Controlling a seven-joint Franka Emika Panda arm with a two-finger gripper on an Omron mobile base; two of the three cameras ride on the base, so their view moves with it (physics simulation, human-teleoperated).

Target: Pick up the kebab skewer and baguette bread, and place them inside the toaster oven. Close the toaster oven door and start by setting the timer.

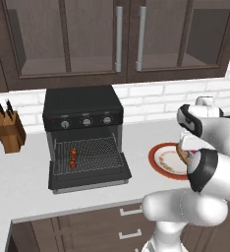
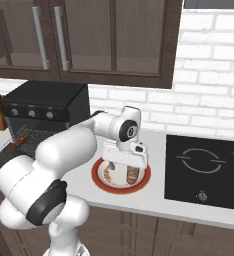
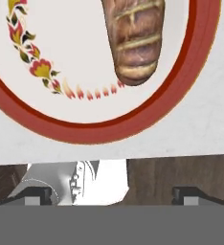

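Note:
The black toaster oven [image 1: 82,106] stands on the counter with its door [image 1: 90,178] dropped open. The kebab skewer [image 1: 73,157] lies on the wire rack inside, and it is also visible in the right base view [image 2: 20,141]. The golden-brown baguette bread [image 3: 135,38] lies on a red-rimmed plate [image 3: 99,131] right of the oven. My gripper [image 2: 123,167] hangs just above the plate beside the baguette [image 2: 132,175], open and holding nothing. In the hand view my gripper [image 3: 114,196] has its fingertips [image 3: 37,194] spread wide, short of the loaf's end.
A wooden knife block [image 1: 8,130] stands left of the oven. A black cooktop [image 2: 204,167] is set into the counter right of the plate [image 2: 101,182]. Dark wall cabinets [image 1: 117,39] hang overhead. A row of three knobs [image 1: 86,121] runs above the oven opening.

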